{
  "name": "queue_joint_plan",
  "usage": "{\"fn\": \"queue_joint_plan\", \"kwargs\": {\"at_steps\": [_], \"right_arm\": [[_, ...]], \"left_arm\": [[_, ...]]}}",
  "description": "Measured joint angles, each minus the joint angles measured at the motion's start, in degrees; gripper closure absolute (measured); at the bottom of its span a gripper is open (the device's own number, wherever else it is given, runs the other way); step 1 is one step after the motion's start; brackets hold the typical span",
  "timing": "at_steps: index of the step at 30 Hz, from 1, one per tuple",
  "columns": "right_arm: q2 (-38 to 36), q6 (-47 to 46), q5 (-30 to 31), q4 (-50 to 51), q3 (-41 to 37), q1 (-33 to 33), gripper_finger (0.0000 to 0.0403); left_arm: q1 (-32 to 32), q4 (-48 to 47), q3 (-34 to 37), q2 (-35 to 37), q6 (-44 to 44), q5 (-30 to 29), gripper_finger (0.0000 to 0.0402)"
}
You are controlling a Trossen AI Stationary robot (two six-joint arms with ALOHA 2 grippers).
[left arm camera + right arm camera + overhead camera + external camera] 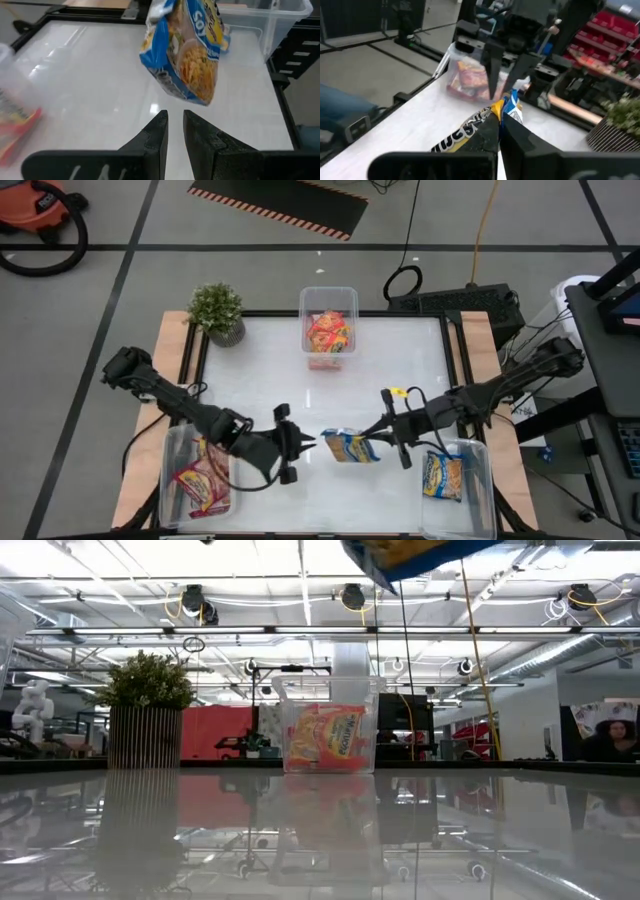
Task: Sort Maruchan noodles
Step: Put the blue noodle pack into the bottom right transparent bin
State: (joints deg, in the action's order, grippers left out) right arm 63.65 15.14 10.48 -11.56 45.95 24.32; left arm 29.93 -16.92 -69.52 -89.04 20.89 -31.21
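Above the white table (400, 380), the right gripper (384, 430) pinches a crinkly yellow-blue noodle packet (351, 447); the left gripper (305, 444), jaws slightly parted, holds nothing.

yellow-blue packet (352, 446): crinkly, lifted off the desk (400, 380), nearside of far bin (329, 327) | red-orange packets (329, 332): piled inside far bin | red packets (203, 477): left-hand bin from far bin | second yellow-blue packet (442, 476): flat, right-hand bin from far bin
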Motion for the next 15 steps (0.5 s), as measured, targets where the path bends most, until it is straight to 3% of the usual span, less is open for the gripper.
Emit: {"fn": "queue_joint_plan", "kwargs": {"at_steps": [5, 15], "right_arm": [[-2.72, -5.70, 1.86, 6.17, 0.00, 1.71, 0.0403], [-8.32, -16.51, 10.16, 17.42, 0.00, 4.66, 0.0403]], "left_arm": [[-3.38, 0.98, 0.00, -1.83, -1.23, 4.19, 0.0336], [-6.23, -0.23, 0.02, -1.87, -2.37, 4.39, 0.0336]]}}
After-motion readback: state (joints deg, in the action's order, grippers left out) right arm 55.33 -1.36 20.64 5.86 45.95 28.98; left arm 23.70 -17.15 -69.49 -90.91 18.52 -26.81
